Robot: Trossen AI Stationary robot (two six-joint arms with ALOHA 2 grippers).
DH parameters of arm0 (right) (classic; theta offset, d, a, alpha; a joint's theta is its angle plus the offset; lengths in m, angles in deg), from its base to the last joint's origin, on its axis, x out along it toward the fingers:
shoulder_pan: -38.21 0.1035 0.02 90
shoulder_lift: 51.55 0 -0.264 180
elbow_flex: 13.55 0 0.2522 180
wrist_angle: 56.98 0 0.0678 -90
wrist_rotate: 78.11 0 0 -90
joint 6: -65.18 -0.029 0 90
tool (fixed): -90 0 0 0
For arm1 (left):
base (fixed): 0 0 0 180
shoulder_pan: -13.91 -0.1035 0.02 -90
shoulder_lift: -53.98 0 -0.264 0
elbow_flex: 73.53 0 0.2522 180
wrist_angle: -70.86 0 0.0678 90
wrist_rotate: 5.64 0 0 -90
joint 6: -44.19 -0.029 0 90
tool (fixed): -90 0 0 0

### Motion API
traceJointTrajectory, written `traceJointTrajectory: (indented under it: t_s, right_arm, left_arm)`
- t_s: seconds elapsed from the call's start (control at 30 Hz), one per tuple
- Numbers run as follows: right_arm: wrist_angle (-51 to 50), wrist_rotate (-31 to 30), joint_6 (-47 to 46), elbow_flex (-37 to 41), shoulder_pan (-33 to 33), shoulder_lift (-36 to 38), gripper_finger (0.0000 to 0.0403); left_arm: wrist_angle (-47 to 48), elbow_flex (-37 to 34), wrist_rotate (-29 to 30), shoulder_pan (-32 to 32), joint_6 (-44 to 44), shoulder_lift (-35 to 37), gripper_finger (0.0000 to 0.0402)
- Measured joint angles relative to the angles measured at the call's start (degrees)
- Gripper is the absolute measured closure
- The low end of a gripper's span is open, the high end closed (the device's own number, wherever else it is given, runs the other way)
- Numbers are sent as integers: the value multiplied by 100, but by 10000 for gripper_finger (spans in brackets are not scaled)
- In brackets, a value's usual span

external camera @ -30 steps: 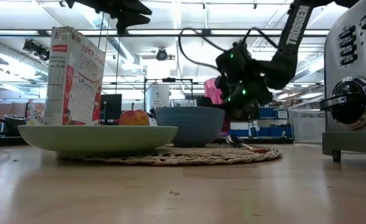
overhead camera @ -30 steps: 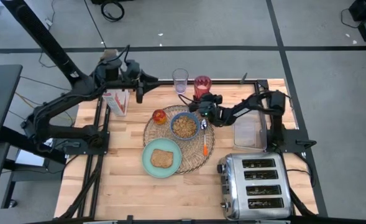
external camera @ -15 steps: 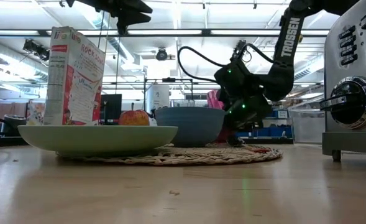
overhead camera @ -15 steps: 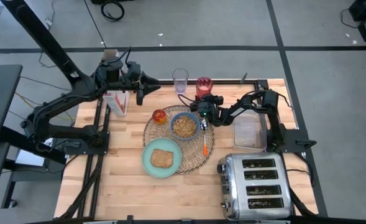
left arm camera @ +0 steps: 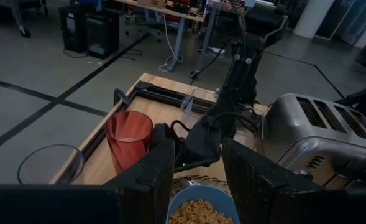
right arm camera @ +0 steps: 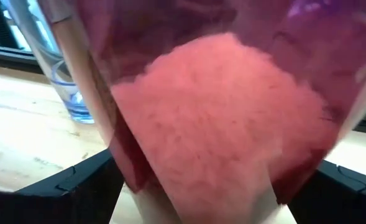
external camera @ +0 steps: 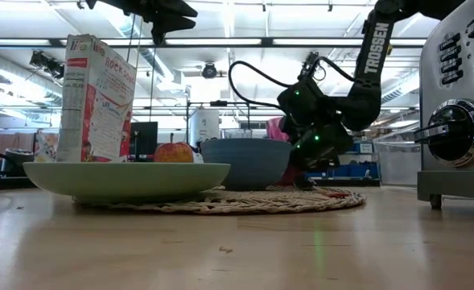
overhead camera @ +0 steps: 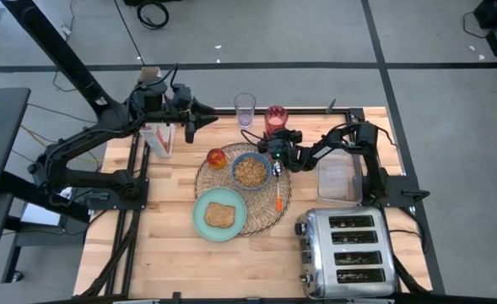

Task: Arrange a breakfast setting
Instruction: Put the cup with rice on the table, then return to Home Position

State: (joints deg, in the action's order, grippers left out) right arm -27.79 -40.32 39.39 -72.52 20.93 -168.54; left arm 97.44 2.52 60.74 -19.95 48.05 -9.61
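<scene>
glass of pink drink (right arm camera: 226,106): blurred, cropped | toast slice: hidden, low view

Blue bowl (overhead camera: 251,170), mint-green plate (overhead camera: 219,214), woven tan placemat (overhead camera: 263,208).

Bowl (overhead camera: 250,171), plate (overhead camera: 219,214), toast (overhead camera: 219,215), apple (overhead camera: 217,158), seemingly spoon (overhead camera: 278,188) on placemat (overhead camera: 265,211).

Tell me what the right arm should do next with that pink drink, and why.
Probably let go of the glass of pink drink and back the right gripper away. In the right wrist view the glass fills the frame between the two fingers, which stand apart on either side, and it has just been set down. The left gripper waits above the table's far edge.
</scene>
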Motion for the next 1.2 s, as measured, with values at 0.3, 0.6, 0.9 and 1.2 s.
traceJointTrajectory:
  t_s: [0.3, 0.6, 0.9, 1.2]
  right_arm:
    - [-512, 102, -24, 0, 114, 314, 11]
    - [-2174, 665, -646, 0, 129, 1008, 10]
    - [-4227, 1753, -1291, 0, 183, 2107, 14]
    - [-5602, 2820, -887, 0, 410, 3546, 35]
  left_arm:
    - [326, 0, -4, 1, -1, 41, 258]
    - [163, -4, -402, 75, 387, 165, 257]
    - [-1029, 2, -716, 434, 1229, 486, 260]
    - [-1137, 2, -676, 479, 1390, 647, 261]
